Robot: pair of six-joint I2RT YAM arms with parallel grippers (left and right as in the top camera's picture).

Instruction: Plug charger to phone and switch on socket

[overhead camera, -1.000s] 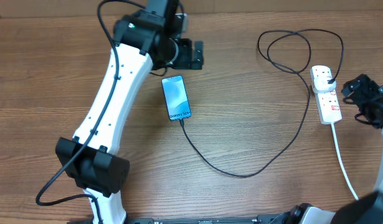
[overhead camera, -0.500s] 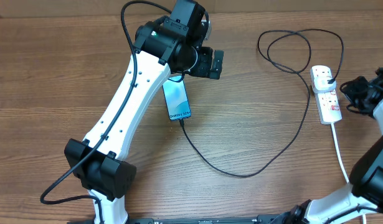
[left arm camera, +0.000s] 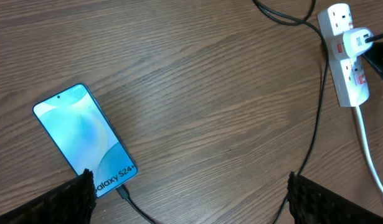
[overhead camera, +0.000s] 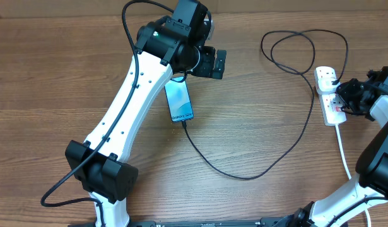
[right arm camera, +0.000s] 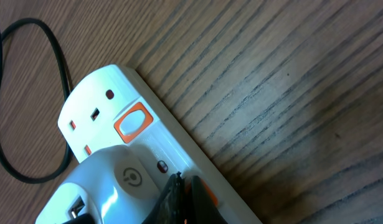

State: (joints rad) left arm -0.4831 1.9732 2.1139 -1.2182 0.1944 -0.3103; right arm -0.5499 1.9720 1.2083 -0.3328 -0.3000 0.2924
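Two grippers are over the wooden counter (overhead camera: 48,75). The left gripper (overhead camera: 214,64) hovers empty with its jaws spread wide. The phone (overhead camera: 179,101), screen lit, lies flat toward 7 o'clock of it, not touching. The charger (overhead camera: 244,177) cable enters the phone's 6 o'clock end and loops across to the socket (overhead camera: 334,113) at the counter's 3 o'clock side, where its white plug (right arm camera: 116,186) sits in one outlet. The right gripper (right arm camera: 180,194), tips pinched together and holding nothing, touches the socket's face just beside that plug. The free outlet's orange switch (right arm camera: 134,122) lies toward 11 o'clock.
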